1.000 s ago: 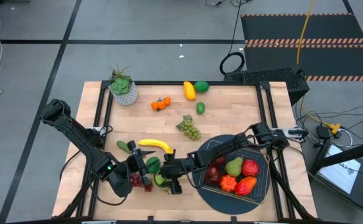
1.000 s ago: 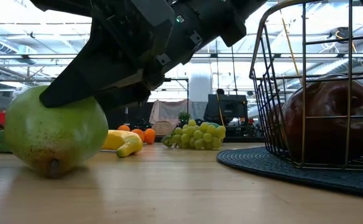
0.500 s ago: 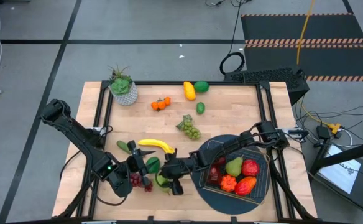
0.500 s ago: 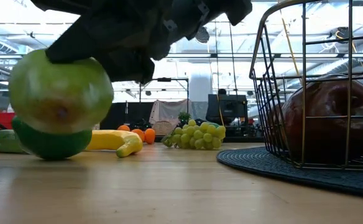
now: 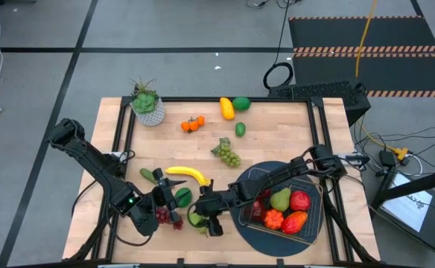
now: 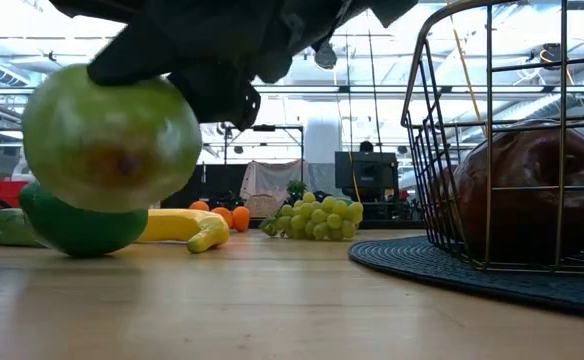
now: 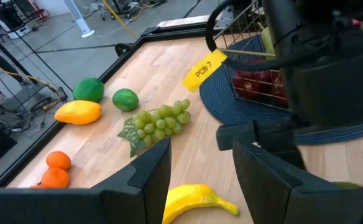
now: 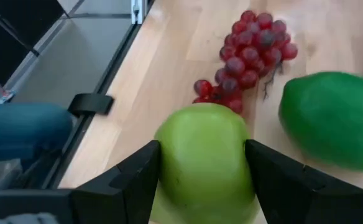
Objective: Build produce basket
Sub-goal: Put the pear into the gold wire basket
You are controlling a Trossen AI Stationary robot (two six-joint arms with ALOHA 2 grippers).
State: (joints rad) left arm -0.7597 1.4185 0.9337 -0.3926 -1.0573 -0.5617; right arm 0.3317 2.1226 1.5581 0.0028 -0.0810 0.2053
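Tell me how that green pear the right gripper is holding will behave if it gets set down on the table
The green pear looks round and smooth, so it would probably roll or rock rather than sit still. It appears rigid: the right gripper clamps its sides with no visible denting. Lifted clear of the table by two fingers only, it is likely light, though its glossy skin could slip.

I am two dark, almost black arms of jointed links with thin black cables along them. My left arm (image 5: 91, 160) has a small green light near its wrist. My right gripper (image 8: 201, 186) has two broad, matte black fingers (image 8: 122, 186).
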